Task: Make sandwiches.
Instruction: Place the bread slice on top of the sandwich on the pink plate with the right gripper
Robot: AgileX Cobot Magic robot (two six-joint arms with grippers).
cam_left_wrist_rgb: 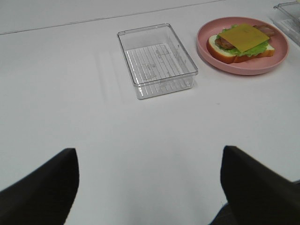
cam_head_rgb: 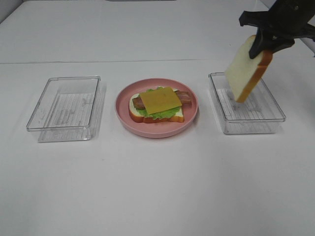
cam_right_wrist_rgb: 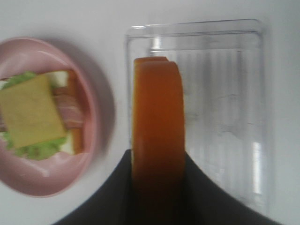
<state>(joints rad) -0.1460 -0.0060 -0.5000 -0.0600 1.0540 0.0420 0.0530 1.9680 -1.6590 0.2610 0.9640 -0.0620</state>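
An open sandwich (cam_head_rgb: pixel 158 104) lies on a round pink plate (cam_head_rgb: pixel 123 112): a bread slice, green lettuce, brown bacon and a yellow cheese square on top. It also shows in the left wrist view (cam_left_wrist_rgb: pixel 241 42) and the right wrist view (cam_right_wrist_rgb: pixel 35 115). My right gripper (cam_head_rgb: pixel 268 46) is shut on a second bread slice (cam_head_rgb: pixel 246 69), holding it tilted above the right clear tray (cam_head_rgb: pixel 275 120); its orange crust (cam_right_wrist_rgb: pixel 157 136) shows edge-on. My left gripper (cam_left_wrist_rgb: pixel 150 187) is open, empty, over bare table.
An empty clear plastic tray (cam_head_rgb: pixel 64 105) stands left of the plate, also in the left wrist view (cam_left_wrist_rgb: pixel 157 58). The right tray (cam_right_wrist_rgb: pixel 243 89) looks empty under the held slice. The white table's far edge runs behind the trays.
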